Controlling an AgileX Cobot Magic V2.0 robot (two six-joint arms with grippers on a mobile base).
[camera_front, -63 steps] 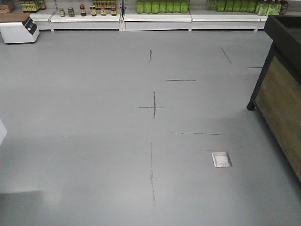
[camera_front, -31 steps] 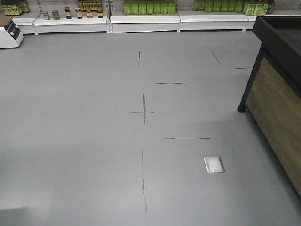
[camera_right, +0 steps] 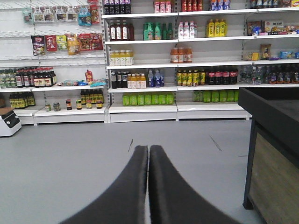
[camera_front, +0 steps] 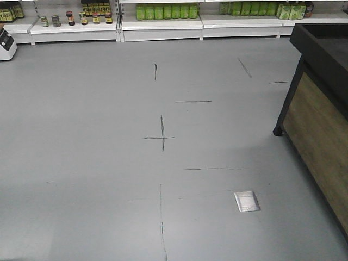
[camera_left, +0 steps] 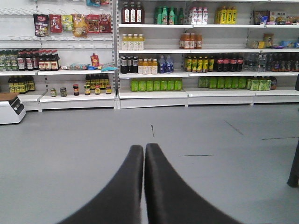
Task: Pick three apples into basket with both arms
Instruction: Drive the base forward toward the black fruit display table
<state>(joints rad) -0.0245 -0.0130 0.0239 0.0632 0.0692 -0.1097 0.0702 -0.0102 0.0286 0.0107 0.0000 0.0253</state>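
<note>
left tool (camera_left: pixel 144 150) and right tool (camera_right: pixel 148 151) pressed together above grey floor (camera_front: pixel 81 163), facing stocked shelves (camera_right: pixel 140 106).

Bright, even light, sharp views, faint sheen on floor (camera_front: pixel 81 179).

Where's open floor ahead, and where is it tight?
Open: the grey floor between the back shelves and the wooden-sided counter on the right, bare but for thin lines and a flush metal plate. Tight: beside the counter's leg and by the white appliance far left.
</note>
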